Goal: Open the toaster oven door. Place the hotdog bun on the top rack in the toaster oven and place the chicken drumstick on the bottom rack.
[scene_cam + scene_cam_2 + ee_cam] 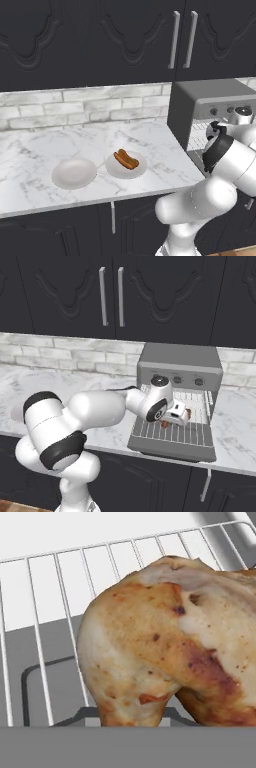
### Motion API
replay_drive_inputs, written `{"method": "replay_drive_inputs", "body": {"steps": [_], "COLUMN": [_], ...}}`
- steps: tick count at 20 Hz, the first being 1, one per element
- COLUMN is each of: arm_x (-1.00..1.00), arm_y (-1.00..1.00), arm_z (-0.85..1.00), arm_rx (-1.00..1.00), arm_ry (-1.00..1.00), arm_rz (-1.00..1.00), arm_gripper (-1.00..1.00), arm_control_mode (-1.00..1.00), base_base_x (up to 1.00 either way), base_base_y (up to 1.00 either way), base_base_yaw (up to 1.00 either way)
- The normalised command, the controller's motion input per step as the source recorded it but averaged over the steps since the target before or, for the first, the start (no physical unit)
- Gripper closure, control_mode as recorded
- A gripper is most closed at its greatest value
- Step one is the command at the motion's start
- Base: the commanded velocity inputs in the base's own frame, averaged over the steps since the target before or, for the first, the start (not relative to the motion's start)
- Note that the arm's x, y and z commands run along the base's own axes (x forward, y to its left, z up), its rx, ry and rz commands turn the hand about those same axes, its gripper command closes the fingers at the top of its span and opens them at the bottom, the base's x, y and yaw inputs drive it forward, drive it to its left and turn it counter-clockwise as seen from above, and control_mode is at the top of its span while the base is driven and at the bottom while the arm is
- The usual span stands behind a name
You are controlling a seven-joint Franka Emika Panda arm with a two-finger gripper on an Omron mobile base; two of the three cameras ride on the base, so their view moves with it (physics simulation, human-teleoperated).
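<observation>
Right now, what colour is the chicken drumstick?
Golden-brown with darker reddish patches; the chicken drumstick shows best in the hand view.

Even, diffuse light is seen in all three rendered views, with no single source to be made out. The dark cabinet doors [90, 40] are left dim and low in contrast, while the marble counter [40, 150] is rendered bright, nearly washed out. Soft highlights are carried on the white arm [95, 406]. Only faint shadow is cast beneath the plates [75, 172]. In the hand view, the chicken drumstick [165, 642] is shown very close, slightly soft and coarse in texture. No edge distortion is noticed.
</observation>
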Motion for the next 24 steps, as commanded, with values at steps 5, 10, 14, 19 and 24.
{"method": "replay_drive_inputs", "body": {"steps": [5, 10, 14, 19, 24], "arm_x": [0.01, 0.0, 0.0, 0.0, 0.0], "arm_y": [-0.13, -0.13, -0.11, -0.11, -0.13], "arm_z": [-0.19, -0.17, -0.13, -0.06, 0.0], "arm_rx": [0.0, 0.0, 0.0, 0.0, 0.0], "arm_ry": [0.0, 0.0, 0.0, 0.0, 0.0], "arm_rz": [0.02, 0.02, 0.01, 0.01, 0.0], "arm_gripper": [1.0, 1.0, 1.0, -1.0, -1.0], "arm_control_mode": [-1.0, -1.0, -1.0, -1.0, -1.0], "base_base_x": [0.0, 0.0, 0.0, 0.0, 0.0], "base_base_y": [0.0, 0.0, 0.0, 0.0, 0.0], "base_base_yaw": [0.0, 0.0, 0.0, 0.0, 0.0]}}
